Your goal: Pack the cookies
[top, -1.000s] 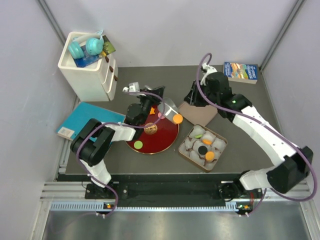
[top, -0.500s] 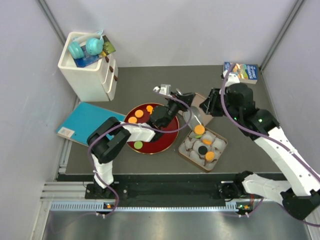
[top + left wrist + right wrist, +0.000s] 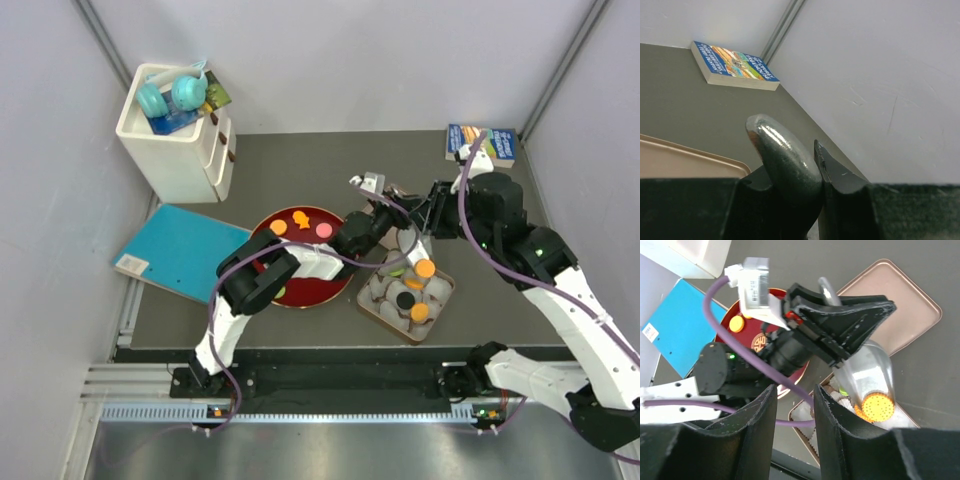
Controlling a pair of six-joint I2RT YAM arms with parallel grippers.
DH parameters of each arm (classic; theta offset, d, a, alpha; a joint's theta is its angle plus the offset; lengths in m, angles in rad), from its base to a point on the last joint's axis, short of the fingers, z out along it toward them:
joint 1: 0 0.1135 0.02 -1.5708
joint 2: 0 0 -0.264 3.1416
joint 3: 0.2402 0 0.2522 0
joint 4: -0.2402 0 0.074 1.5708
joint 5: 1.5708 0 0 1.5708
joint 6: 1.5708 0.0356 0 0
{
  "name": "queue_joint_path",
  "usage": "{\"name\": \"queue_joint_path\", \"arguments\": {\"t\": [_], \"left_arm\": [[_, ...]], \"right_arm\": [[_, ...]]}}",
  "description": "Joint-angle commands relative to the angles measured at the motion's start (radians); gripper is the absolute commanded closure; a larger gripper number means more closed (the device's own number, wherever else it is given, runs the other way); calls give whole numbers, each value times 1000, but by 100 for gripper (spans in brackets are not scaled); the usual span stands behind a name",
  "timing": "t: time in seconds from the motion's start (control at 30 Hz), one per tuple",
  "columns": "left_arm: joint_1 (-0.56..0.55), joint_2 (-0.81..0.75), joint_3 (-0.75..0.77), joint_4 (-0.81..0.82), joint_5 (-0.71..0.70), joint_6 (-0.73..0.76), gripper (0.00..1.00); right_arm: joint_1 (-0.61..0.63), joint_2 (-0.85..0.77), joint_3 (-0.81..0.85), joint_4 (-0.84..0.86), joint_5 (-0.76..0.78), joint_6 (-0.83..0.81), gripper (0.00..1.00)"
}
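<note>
Over the tin [image 3: 384, 321] of paper cups [image 3: 380, 291], an orange cookie [image 3: 426, 268] rides a spatula [image 3: 867, 370] clamped in the left gripper [image 3: 393, 222] — tilt it slowly, low over a free cup. Beyond, more cookies [image 3: 278, 227] sit on the plate [image 3: 300, 238]; the right gripper [image 3: 794, 390] hangs slightly parted, empty.

A dark grey table [image 3: 300, 160] fills the middle of the overhead view, closed in on three sides by plain, pale, matte walls [image 3: 330, 60] that meet at two slanted metal corner posts [image 3: 105, 40]. In the far left corner stands a white drawer unit [image 3: 175, 150] with an open top. Along the near edge runs a black bar [image 3: 330, 378] on aluminium rails, with a brushed metal sheet [image 3: 330, 450] below. The light is soft and even, and shadows are faint.
</note>
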Motion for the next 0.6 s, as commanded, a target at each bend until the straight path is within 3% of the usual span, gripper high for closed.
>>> {"name": "queue_joint_path", "arguments": {"t": [0.0,0.57], "left_arm": [[-23,36,92,38,15,40,100],[-106,87,163,-4,39,338,100]], "right_arm": [[8,-39,71,-13,14,-8,64],[9,-82,106,-48,60,-15,63]]}}
